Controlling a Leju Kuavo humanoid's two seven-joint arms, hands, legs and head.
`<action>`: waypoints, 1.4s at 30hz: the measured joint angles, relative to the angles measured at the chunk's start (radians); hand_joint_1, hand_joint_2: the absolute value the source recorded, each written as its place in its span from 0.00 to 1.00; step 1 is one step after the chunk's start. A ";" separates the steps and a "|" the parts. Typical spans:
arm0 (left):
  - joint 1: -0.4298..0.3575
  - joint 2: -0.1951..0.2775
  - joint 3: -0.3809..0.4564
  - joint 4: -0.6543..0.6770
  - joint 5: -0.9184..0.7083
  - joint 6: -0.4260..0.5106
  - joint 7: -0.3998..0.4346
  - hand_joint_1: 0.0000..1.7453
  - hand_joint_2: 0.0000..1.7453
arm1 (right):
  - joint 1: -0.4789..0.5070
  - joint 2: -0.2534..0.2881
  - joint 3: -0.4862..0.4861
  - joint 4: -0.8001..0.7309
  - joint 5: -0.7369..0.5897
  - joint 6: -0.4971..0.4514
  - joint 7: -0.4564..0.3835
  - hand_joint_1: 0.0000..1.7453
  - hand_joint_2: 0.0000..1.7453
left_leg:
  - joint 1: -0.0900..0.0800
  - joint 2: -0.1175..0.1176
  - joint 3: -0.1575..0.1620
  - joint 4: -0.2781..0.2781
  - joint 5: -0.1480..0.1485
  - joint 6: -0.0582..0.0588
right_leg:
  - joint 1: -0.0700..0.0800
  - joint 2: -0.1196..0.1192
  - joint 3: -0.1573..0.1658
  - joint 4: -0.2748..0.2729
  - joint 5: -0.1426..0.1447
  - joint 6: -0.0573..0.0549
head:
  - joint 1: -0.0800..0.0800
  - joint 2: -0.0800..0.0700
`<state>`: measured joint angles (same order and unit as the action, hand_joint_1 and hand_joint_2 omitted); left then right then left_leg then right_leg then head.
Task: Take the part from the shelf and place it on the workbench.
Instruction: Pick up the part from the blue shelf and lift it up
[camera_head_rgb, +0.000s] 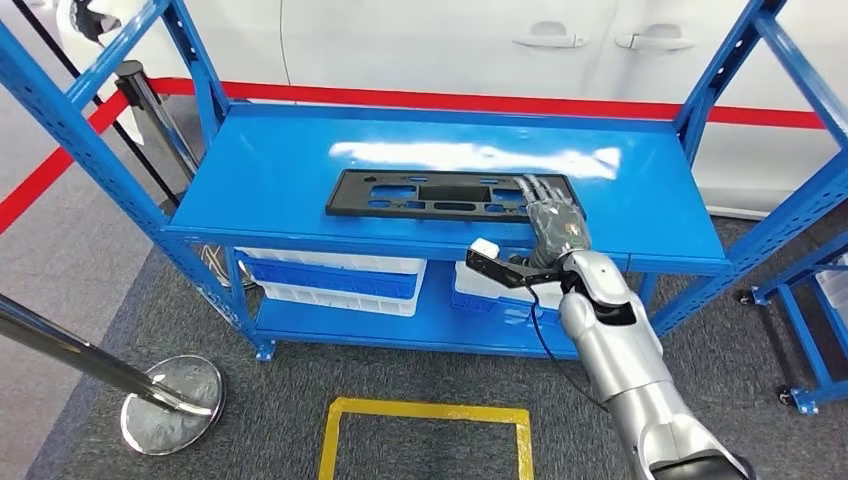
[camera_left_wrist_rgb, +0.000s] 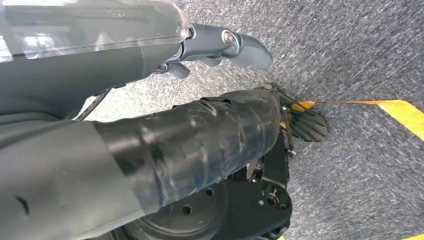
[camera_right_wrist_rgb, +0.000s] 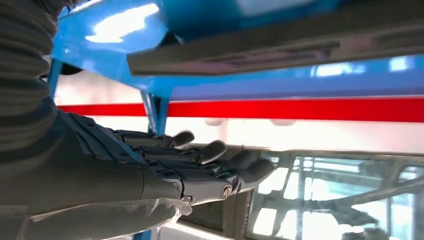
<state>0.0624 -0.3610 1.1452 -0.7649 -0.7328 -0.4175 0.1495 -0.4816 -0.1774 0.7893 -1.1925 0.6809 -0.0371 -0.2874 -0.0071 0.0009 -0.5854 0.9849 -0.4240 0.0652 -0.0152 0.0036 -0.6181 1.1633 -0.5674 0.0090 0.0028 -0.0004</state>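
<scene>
From the head view, the right robot hand (camera_head_rgb: 553, 218) overlaps the flat black perforated plastic part (camera_head_rgb: 440, 194) on the blue metal shelf (camera_head_rgb: 270, 175). The right wrist view shows its fingers (camera_right_wrist_rgb: 200, 152) straight, apart, off the part. The left robot hand (camera_left_wrist_rgb: 220, 47) hangs over grey carpet, fingers open, empty.

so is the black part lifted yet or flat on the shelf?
Flat: the black part lies on the blue shelf; right hand extends over its end, fingers straight.
</scene>
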 joint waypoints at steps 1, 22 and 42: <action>0.000 0.000 0.000 0.000 0.000 0.000 0.000 0.00 0.00 | 0.000 0.000 0.000 0.001 0.000 0.000 0.000 0.00 1.00 | 0.000 0.000 0.004 -0.001 -0.002 0.001 | -0.002 0.000 -0.035 0.061 -0.022 0.003 | 0.000 0.000; -0.005 -0.001 0.010 0.003 -0.017 0.000 -0.014 0.00 0.00 | 0.010 0.008 -0.003 0.004 -0.005 0.000 -0.013 0.00 1.00 | 0.018 -0.005 -0.151 0.359 -0.172 -0.073 | -0.022 -0.003 0.005 -0.101 0.098 -0.020 | -0.001 0.000; -0.013 -0.003 0.018 0.016 -0.030 -0.001 -0.026 0.00 0.00 | 0.016 0.029 -0.003 0.028 -0.009 0.011 -0.008 0.00 1.00 | 0.004 -0.010 0.014 0.051 -0.058 -0.027 | -0.008 -0.002 -0.019 -0.082 0.117 0.007 | -0.001 0.000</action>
<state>0.0493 -0.3642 1.1631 -0.7486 -0.7631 -0.4186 0.1232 -0.4654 -0.1482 0.7861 -1.1646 0.6721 -0.0261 -0.2954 -0.0036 -0.0088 -0.5711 1.0360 -0.4816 0.0385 -0.0231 0.0011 -0.6370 1.0816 -0.4506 0.0159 0.0020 -0.0004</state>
